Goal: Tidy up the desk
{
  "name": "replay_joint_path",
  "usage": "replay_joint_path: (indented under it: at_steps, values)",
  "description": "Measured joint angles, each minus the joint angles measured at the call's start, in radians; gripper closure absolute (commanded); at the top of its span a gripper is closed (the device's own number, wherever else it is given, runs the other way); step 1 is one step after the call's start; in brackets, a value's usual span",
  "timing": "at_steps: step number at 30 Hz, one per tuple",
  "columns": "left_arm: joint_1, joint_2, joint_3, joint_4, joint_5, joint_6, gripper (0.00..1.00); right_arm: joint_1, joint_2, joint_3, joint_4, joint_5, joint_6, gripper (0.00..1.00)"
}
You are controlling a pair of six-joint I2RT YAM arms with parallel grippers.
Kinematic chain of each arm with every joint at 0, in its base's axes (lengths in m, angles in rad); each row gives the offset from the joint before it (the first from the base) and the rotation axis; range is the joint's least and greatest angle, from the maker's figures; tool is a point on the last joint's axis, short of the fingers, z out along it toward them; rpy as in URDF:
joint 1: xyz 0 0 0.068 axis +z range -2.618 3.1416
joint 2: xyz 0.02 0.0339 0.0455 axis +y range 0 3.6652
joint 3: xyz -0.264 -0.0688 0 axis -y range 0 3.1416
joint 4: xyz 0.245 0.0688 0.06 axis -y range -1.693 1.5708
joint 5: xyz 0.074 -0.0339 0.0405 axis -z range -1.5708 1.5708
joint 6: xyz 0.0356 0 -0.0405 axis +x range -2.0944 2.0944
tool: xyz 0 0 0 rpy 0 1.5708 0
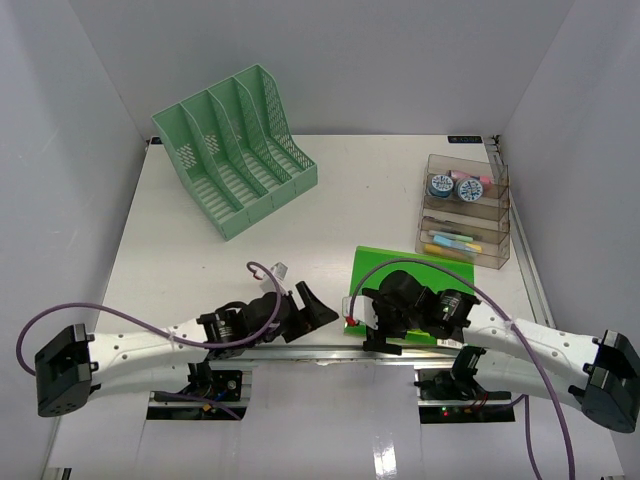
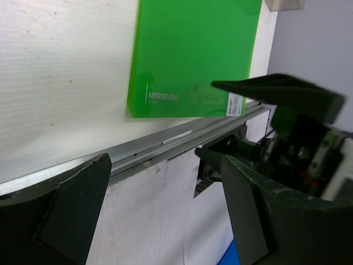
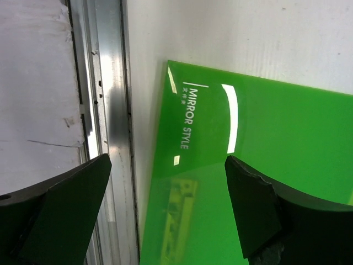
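Note:
The white desk (image 1: pixel 190 265) has a silver rail (image 1: pixel 300 352) along its front edge. A glossy green folder (image 1: pixel 415 272), printed "MIRROR STYLE", lies flat near the front edge, right of centre. My right gripper (image 1: pixel 368 322) is open, low over the folder's near left corner. In the right wrist view the folder (image 3: pixel 259 165) lies between and beyond the open gripper (image 3: pixel 168 215), beside the rail (image 3: pixel 107 110). My left gripper (image 1: pixel 322 308) is open and empty just left of the folder. In the left wrist view the gripper (image 2: pixel 165 215) hangs over the rail (image 2: pixel 165 144), facing the folder (image 2: pixel 193 55).
A mint-green slotted file rack (image 1: pixel 235 150) stands at the back left. A clear acrylic drawer organizer (image 1: pixel 465 225) holding tape rolls and pens stands at the right. Pale grey walls close in the left, back and right. The right arm (image 2: pixel 292 138) shows close by in the left wrist view.

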Motion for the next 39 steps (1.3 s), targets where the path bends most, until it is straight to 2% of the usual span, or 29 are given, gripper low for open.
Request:
replay_joint_path:
  at_steps: [4, 10, 18, 28, 39]
  values:
    - [-0.024, -0.11, -0.002, -0.114, -0.078, -0.056, 0.09, 0.041, 0.044, -0.019, 0.039, 0.078, 0.033, 0.02]
    - [-0.034, -0.2, -0.009, -0.229, -0.143, -0.118, 0.09, 0.069, 0.112, -0.079, 0.117, 0.174, 0.065, 0.16]
    - [-0.035, -0.209, -0.025, -0.29, -0.172, -0.209, 0.09, 0.092, 0.128, -0.093, 0.165, 0.227, 0.078, 0.39]
    - [-0.035, -0.135, -0.035, -0.25, -0.174, -0.295, 0.09, 0.116, 0.178, -0.093, 0.189, 0.232, 0.078, 0.74]
    - [-0.036, -0.055, -0.095, -0.1, -0.164, -0.37, 0.09, 0.128, 0.192, -0.043, 0.161, 0.121, 0.07, 0.84]
